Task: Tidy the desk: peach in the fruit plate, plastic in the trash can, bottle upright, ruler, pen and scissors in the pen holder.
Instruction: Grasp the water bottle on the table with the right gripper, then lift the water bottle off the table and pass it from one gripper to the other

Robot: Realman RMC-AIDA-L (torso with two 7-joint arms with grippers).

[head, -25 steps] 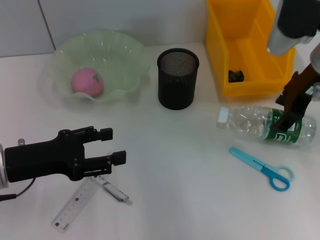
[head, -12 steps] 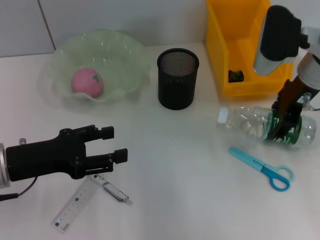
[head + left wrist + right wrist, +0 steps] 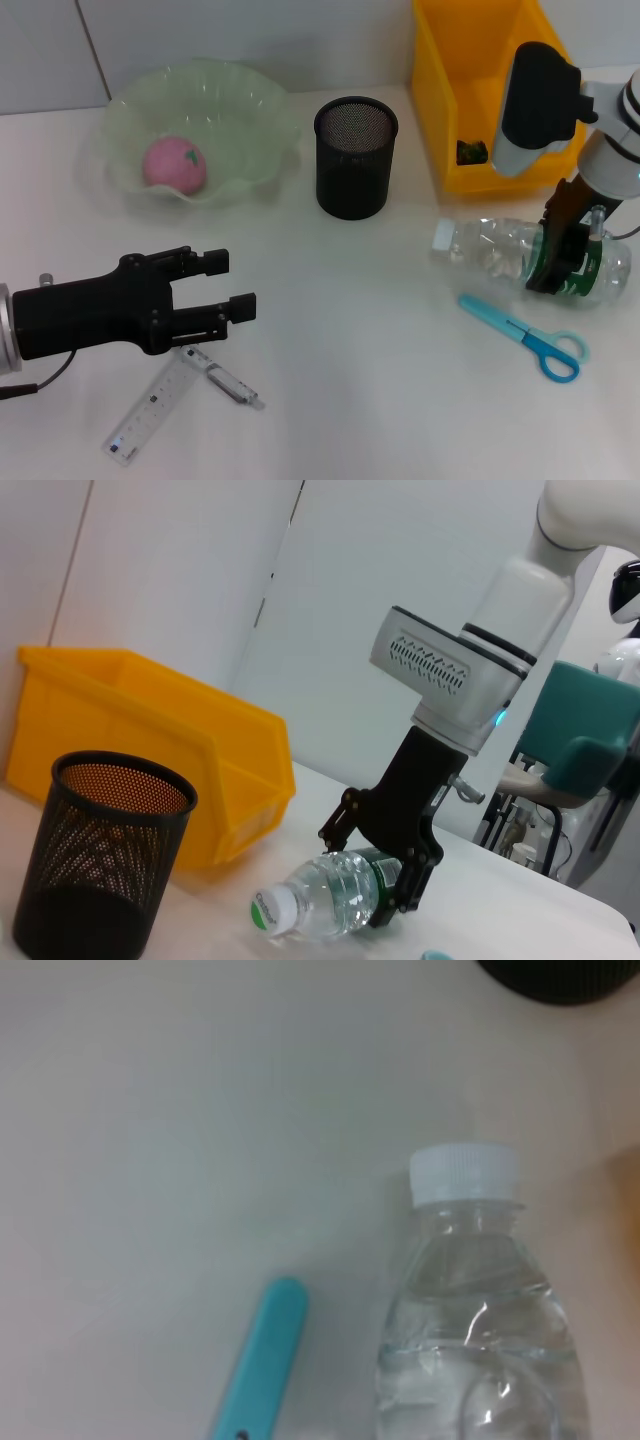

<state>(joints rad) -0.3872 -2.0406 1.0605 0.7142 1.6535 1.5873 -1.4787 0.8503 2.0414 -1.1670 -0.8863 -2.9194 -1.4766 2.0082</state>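
The clear bottle (image 3: 490,250) with a green label lies on its side at the right, cap toward the pen holder. My right gripper (image 3: 560,268) is down over its label end with a finger on each side, open; the left wrist view shows the same straddle of this gripper (image 3: 378,865) over the bottle (image 3: 325,895). The pink peach (image 3: 175,164) sits in the pale green fruit plate (image 3: 250,100). Blue scissors (image 3: 525,335) lie in front of the bottle. My left gripper (image 3: 230,286) hovers open at the front left, well above the table near the ruler (image 3: 150,410) and the pen (image 3: 228,382).
The black mesh pen holder (image 3: 355,157) stands at the centre back. A yellow trash can (image 3: 480,90) at the back right holds a small dark scrap of plastic (image 3: 472,151). The right wrist view shows the bottle's cap end (image 3: 480,1340) and a scissor tip (image 3: 262,1355).
My right gripper has come down and slightly leftward over the bottle's label end. The left arm has barely moved.
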